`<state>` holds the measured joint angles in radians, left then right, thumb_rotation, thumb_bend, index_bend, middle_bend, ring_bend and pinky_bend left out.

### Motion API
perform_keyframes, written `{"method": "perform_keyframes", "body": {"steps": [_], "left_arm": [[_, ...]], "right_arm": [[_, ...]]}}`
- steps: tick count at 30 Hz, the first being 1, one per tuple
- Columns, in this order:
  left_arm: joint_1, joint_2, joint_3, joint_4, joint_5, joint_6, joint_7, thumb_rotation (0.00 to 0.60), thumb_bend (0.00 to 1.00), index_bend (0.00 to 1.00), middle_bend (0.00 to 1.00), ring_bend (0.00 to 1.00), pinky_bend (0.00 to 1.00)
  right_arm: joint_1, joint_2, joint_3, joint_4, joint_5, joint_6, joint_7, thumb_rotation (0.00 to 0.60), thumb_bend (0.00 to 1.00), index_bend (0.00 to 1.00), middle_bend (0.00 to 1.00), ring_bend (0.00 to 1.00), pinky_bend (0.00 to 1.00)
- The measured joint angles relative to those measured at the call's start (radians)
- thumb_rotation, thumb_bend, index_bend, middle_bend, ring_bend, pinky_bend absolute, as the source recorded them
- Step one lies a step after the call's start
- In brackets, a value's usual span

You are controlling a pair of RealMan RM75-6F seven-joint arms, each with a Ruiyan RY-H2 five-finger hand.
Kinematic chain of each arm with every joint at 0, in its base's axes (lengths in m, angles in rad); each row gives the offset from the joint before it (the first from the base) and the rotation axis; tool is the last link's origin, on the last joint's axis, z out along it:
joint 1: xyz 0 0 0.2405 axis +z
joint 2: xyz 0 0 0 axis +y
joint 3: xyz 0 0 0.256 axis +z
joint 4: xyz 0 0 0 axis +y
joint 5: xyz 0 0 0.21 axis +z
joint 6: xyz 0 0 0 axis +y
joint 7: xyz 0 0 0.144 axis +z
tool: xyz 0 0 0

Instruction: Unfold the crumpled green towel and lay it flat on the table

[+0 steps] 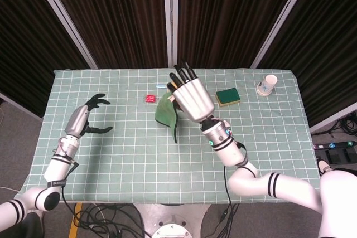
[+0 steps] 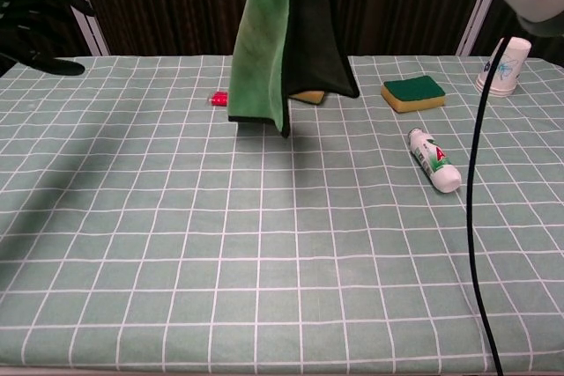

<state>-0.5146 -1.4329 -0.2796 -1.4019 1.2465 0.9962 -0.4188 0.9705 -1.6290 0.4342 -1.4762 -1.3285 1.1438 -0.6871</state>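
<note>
The green towel (image 2: 264, 41) with a dark underside hangs clear of the table, folded lengthwise, its lower edge well above the cloth. In the head view the towel (image 1: 165, 113) dangles from my right hand (image 1: 191, 96), which grips its top edge high over the table's middle. The chest view shows only the right forearm at the top right corner; the hand itself is above the frame. My left hand (image 1: 83, 119) hovers over the table's left side with fingers spread and nothing in it; the chest view catches its dark fingers (image 2: 35, 19) at the top left.
A yellow-green sponge (image 2: 412, 92) and a small white bottle (image 2: 434, 160) lie at the right. A paper cup (image 2: 504, 66) stands at the far right corner. A small red item (image 2: 218, 98) lies behind the towel. A yellow block (image 2: 308, 96) peeks from under the towel.
</note>
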Motion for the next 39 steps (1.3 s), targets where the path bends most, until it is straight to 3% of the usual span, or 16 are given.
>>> {"method": "perform_keyframes", "body": {"steps": [2,4,7,18,27,35,39], "left_arm": [[-0.005,-0.011,0.003,0.008,-0.033,-0.023,0.013,0.498,0.01,0.37,0.24,0.21,0.29],[-0.010,-0.022,0.008,0.015,-0.074,-0.057,0.025,0.360,0.00,0.37,0.24,0.21,0.29],[-0.020,-0.042,0.014,0.032,-0.126,-0.099,0.047,0.269,0.00,0.36,0.24,0.21,0.29],[-0.057,-0.100,0.022,0.055,-0.187,-0.132,0.149,0.257,0.00,0.36,0.24,0.21,0.29],[-0.081,-0.131,0.023,0.028,-0.199,-0.105,0.241,0.257,0.00,0.36,0.24,0.21,0.29],[-0.089,-0.141,0.028,-0.005,-0.204,-0.077,0.309,0.246,0.00,0.36,0.24,0.21,0.29],[-0.099,-0.170,0.031,0.019,-0.225,-0.065,0.364,0.317,0.01,0.36,0.24,0.21,0.29]], "right_arm": [[0.019,-0.029,-0.009,0.010,0.021,-0.019,-0.021,0.600,0.52,0.80,0.33,0.17,0.09],[0.044,-0.068,-0.017,0.031,0.048,-0.038,-0.057,0.600,0.53,0.80,0.33,0.16,0.09],[0.087,-0.134,-0.022,0.079,0.093,-0.064,-0.104,0.600,0.52,0.80,0.32,0.16,0.09],[0.232,-0.318,0.034,0.275,0.220,-0.103,-0.146,0.600,0.52,0.78,0.31,0.14,0.08],[0.311,-0.354,0.109,0.375,0.286,-0.094,-0.152,0.600,0.52,0.74,0.29,0.12,0.07],[0.372,-0.381,0.144,0.460,0.342,-0.103,-0.142,0.600,0.52,0.73,0.29,0.12,0.07],[0.384,-0.388,0.148,0.468,0.351,-0.103,-0.111,0.600,0.52,0.72,0.29,0.12,0.07]]}}
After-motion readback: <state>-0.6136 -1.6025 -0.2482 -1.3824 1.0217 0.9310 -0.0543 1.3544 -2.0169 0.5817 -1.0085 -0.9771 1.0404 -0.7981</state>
